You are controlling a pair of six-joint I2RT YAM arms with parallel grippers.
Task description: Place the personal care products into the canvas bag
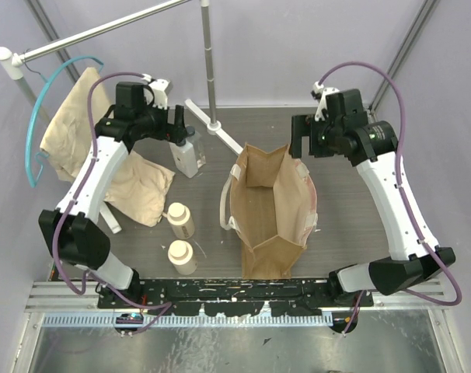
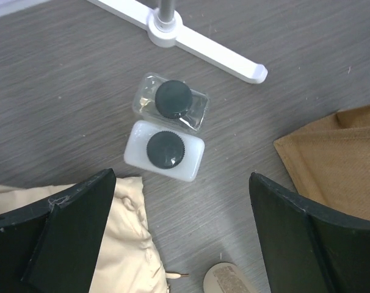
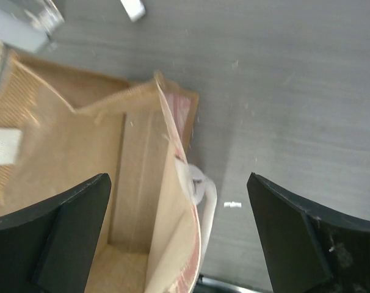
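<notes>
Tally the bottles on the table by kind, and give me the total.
Rectangular bottles with dark caps: 2
Cylindrical cream bottles: 2
Total: 4

left arm: white links, black joints | right arm: same white-and-black build | cables: purple, looping | fingers: broad, black, scuffed edges

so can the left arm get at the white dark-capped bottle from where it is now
Probably yes: the left gripper is open above the white bottle, nothing between them, though the clearer bottle stands against its far side.
</notes>
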